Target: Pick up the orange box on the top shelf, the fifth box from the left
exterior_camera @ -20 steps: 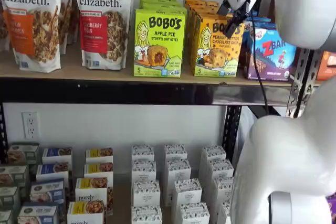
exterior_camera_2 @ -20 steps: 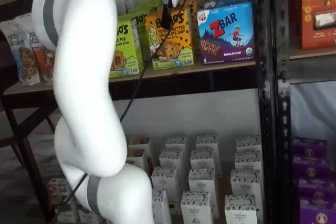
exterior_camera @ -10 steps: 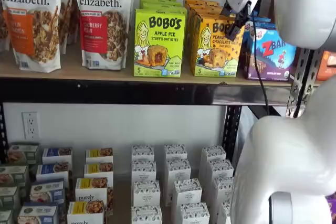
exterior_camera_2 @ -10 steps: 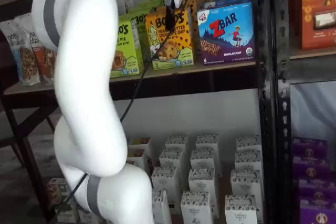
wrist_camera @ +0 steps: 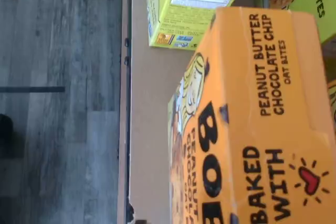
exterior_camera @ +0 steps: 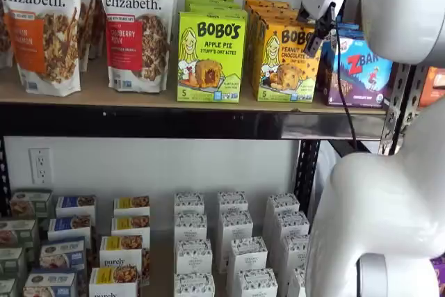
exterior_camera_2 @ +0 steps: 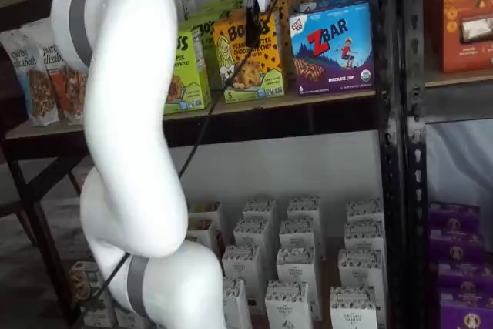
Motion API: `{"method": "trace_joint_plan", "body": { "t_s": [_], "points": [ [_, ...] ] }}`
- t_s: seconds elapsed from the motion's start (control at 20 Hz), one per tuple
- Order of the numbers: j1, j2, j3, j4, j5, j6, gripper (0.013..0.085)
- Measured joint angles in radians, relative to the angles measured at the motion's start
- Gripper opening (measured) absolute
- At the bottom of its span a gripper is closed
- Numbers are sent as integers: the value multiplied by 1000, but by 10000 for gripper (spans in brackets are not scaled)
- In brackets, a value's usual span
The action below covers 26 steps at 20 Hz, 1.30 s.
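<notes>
The orange box (exterior_camera: 288,60) is partly hidden by the gripper (exterior_camera: 316,36) in both shelf views; its jaws stand wide, though no gap can be seen.

In a shelf view, the white arm (exterior_camera_2: 127,136) fills the nine o'clock side, rising from the floor to the top edge. At twelve o'clock the pincer (exterior_camera_2: 252,17) hangs in front of the orange box (exterior_camera_2: 248,55); its black fingers (exterior_camera_2: 252,7) show side-on, so no gap can be read. A black cable (exterior_camera_2: 202,125) trails down toward seven o'clock. The orange box stands upright on the top shelf (exterior_camera_2: 323,105), with the lime-green Bobo's carton (exterior_camera_2: 185,67) just beside it at nine o'clock and the ZBar box (exterior_camera_2: 333,50) just beside it at three o'clock. White cartons (exterior_camera_2: 296,263) stand in rows at six o'clock.
</notes>
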Motion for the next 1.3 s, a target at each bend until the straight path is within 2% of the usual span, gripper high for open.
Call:
{"method": "trace_joint_plan", "body": {
  "t_s": [0.3,0.95,1.0,1.15,1.25,1.3],
  "points": [
    [28,-2,13,-57,-19,14,850],
    [38,5,16,-59,-7,22,850],
    [38,4,16,-59,-7,22,810],
    [36,2,19,-54,-9,22,770],
    [34,1,20,-47,-10,20,690],
    [32,1,20,-44,-9,19,690]
  ]
}}
